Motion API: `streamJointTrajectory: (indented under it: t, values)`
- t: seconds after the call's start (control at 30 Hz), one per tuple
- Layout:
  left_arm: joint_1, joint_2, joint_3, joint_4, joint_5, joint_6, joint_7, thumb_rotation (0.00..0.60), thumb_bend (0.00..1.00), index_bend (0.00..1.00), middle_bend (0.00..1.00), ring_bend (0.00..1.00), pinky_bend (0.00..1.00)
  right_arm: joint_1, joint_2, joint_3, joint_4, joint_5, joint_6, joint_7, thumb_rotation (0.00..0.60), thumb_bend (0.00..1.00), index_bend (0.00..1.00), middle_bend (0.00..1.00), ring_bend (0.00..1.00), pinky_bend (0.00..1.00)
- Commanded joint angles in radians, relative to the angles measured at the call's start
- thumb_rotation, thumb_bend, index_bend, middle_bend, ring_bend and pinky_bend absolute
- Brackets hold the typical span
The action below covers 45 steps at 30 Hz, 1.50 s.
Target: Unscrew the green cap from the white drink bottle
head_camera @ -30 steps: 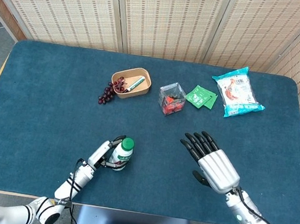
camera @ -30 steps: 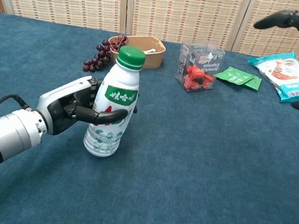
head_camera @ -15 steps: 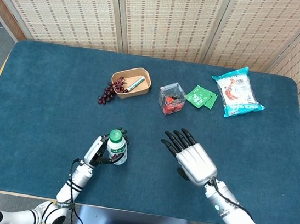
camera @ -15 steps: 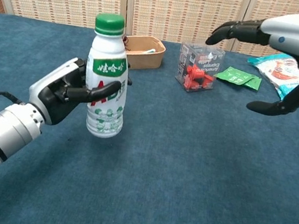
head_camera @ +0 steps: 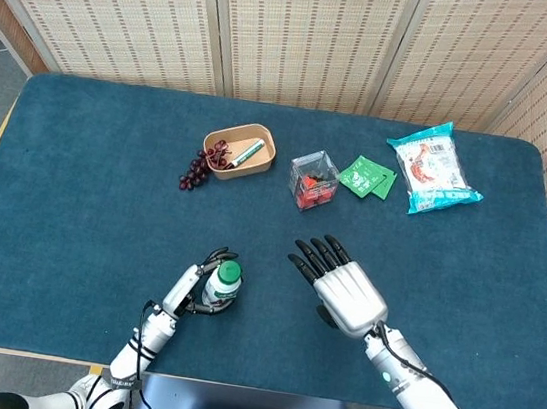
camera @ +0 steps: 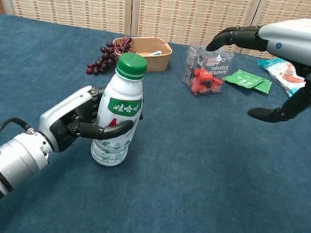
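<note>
The white drink bottle with its green cap stands upright, close above the blue table or on it. My left hand grips its body from the left, thumb across the front. From above, the cap shows beside the left hand. My right hand hovers open to the right of the bottle, fingers spread and pointing away. In the chest view the right hand is high at the upper right, apart from the cap.
A tan bowl holding a pen sits at the back with dark grapes beside it. A clear box of red items, green packets and a snack bag lie further right.
My left hand lowered the bottle and drew it nearer after lifting it. The right hand moved left toward the bottle, then held nearly still.
</note>
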Motion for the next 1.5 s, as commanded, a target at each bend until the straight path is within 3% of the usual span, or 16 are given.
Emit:
streamJointTrajectory:
  t: [0.03, 0.7, 1.5]
  values:
    - [-0.004, 0.001, -0.003, 0.004, -0.005, -0.010, -0.010, 0.600, 0.73, 0.65, 0.65, 0.14, 0.00, 0.026, -0.015, 0.000, 0.012, 0.033, -0.009, -0.023, 0.600, 0.20, 0.11, 0.00, 0.00, 0.00]
    - [-0.011, 0.021, -0.009, -0.028, -0.013, -0.029, 0.000, 0.600, 0.75, 0.65, 0.66, 0.14, 0.00, 0.244, -0.193, 0.018, 0.052, 0.306, 0.000, -0.150, 0.600, 0.20, 0.12, 0.00, 0.00, 0.00]
    - [-0.032, 0.039, -0.006, -0.041, -0.017, -0.081, 0.009, 0.600, 0.79, 0.66, 0.70, 0.16, 0.00, 0.345, -0.255, -0.006, 0.053, 0.373, 0.061, -0.130, 0.600, 0.20, 0.12, 0.00, 0.00, 0.00]
